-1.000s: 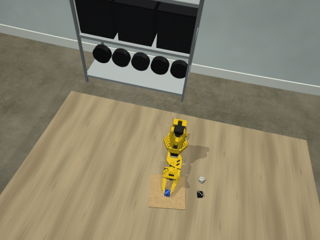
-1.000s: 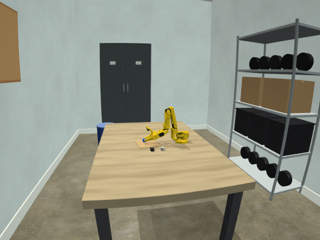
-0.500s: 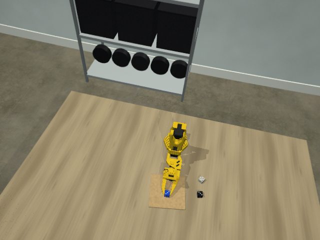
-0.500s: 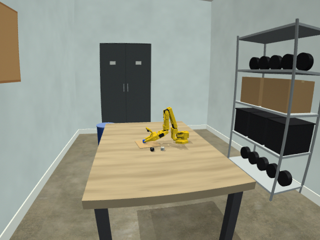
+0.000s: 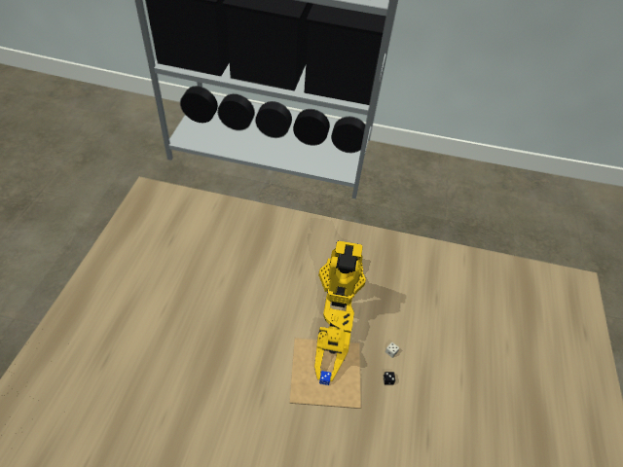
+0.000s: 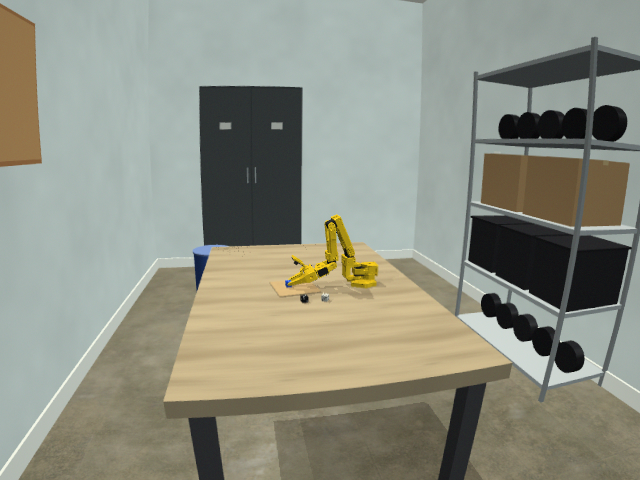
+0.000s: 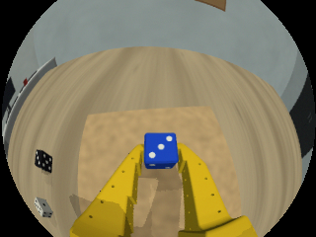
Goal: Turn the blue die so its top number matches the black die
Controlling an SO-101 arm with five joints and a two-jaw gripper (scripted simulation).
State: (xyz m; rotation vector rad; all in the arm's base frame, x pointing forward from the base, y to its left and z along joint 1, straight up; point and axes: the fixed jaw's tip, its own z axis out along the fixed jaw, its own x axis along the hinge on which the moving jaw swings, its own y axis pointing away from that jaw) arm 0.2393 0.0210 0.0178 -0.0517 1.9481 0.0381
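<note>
Yellow gripper fingers are reaching up from the bottom of the wrist view, the gripper [image 5: 325, 377] [image 6: 288, 284] [image 7: 161, 150] pinching the blue die [image 5: 324, 377] [image 6: 288, 283] [image 7: 161, 147], which is showing three pips, at the centre over the tan mat [image 5: 307, 392] [image 6: 283, 291] [image 7: 109, 133]. At that view's lower left, the black die [image 5: 388, 377] [image 6: 304, 298] [image 7: 43, 161] and white die [image 5: 392, 349] [image 6: 325, 297] [image 7: 43, 207] are resting on the wooden table [image 5: 201, 326] [image 6: 320, 351] [image 7: 148, 74], beside the mat.

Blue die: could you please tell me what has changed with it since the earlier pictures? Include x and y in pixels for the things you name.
The blue die [image 5: 325, 377] [image 7: 161, 147] has moved slightly down toward the mat [image 5: 302, 394] [image 6: 281, 291] [image 7: 109, 133] as the arm [image 5: 335, 317] [image 6: 345, 240] lowered. It remains between the fingers [image 5: 318, 363] [image 6: 300, 279]; nothing was let go. The black die [image 5: 388, 377] [image 6: 304, 298] [image 7: 43, 161], white die [image 5: 392, 349] [image 6: 325, 297] [image 7: 43, 207] and mat stayed put.
</note>
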